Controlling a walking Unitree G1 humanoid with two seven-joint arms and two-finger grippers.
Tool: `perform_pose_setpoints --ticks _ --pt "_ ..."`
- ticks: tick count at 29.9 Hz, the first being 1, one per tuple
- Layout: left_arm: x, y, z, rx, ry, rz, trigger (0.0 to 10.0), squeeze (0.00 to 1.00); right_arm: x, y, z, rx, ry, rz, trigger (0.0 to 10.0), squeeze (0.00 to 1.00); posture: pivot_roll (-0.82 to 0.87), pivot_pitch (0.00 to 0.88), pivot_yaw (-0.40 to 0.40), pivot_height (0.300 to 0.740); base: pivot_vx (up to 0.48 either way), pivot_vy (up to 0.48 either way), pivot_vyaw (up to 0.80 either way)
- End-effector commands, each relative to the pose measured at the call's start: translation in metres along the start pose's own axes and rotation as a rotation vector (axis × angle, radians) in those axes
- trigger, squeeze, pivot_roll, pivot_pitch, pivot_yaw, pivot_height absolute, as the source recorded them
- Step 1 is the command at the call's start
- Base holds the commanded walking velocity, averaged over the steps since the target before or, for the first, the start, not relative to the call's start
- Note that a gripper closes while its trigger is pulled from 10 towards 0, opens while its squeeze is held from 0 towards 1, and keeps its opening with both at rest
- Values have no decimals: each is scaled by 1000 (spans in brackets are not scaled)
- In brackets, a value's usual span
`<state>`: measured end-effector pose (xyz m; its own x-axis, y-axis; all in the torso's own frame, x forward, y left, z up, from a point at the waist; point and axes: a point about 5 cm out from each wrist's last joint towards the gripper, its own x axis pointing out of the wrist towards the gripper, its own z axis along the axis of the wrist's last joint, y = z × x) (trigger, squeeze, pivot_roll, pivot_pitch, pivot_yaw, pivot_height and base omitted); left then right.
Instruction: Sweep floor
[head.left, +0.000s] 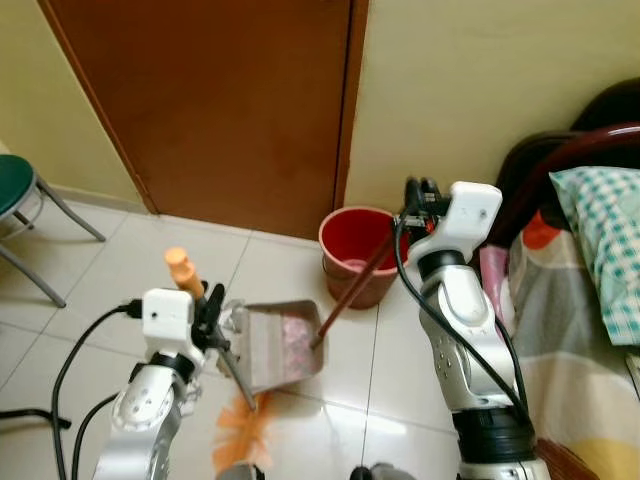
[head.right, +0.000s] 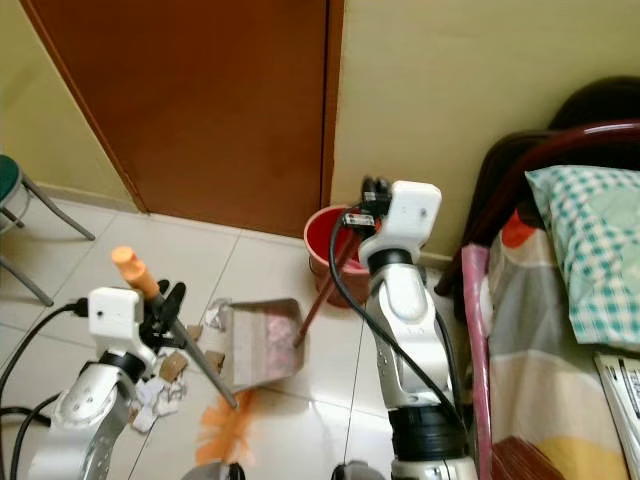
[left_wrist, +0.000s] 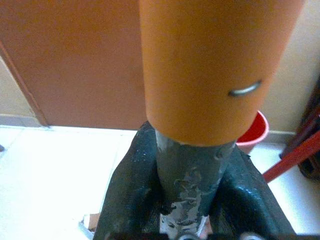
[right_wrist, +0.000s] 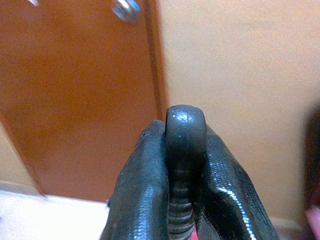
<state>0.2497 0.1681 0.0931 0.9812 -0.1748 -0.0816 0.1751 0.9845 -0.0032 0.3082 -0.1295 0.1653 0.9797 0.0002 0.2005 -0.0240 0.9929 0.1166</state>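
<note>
A robot is gripping cleaning tools on a white tiled floor (head.right: 290, 420) before a closed brown door (head.right: 200, 100). Its left gripper (head.right: 165, 305) is clasping a broom (head.right: 190, 355) just below the orange handle tip, with the orange bristles splaying on the tiles at the pole's far end. Beside the broom's shaft, a metal dustpan (head.right: 260, 340) is sitting flat, showing a pinkish patch, while crumpled paper bits (head.right: 160, 390) are lying near the pole's other side. The right gripper (head.right: 372, 195) is holding the top of the dustpan's long reddish handle (head.right: 322, 285), which is slanting past a red bucket (head.right: 330, 240) standing against the wall. A bed (head.right: 560, 330) is showing at the frame's edge.
</note>
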Motion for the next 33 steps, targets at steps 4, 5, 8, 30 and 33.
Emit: perform_pose_setpoints --ticks 4,5,8,30,33 --pt "-4 0 -5 -16 34 -1 10000 0 -11 -30 -8 -82 37 -95 10000 0 57 139 9 740 0 0 0" --pt "-5 -1 -6 -16 35 -6 10000 0 -17 -40 -12 -92 64 -124 10000 0 52 142 10 740 0 0 0" --pt "-5 -3 -6 -3 41 -13 10000 0 -26 -55 -20 -111 102 -169 10000 0 52 141 13 740 0 0 0" --pt "-3 2 -6 -8 43 36 10000 0 -39 -73 -40 -119 206 -261 10000 0 35 142 8 740 -187 0 0" --pt "-3 2 -5 -9 41 34 10000 0 -37 -72 -40 -117 205 -259 10000 0 35 143 7 740 -296 0 0"
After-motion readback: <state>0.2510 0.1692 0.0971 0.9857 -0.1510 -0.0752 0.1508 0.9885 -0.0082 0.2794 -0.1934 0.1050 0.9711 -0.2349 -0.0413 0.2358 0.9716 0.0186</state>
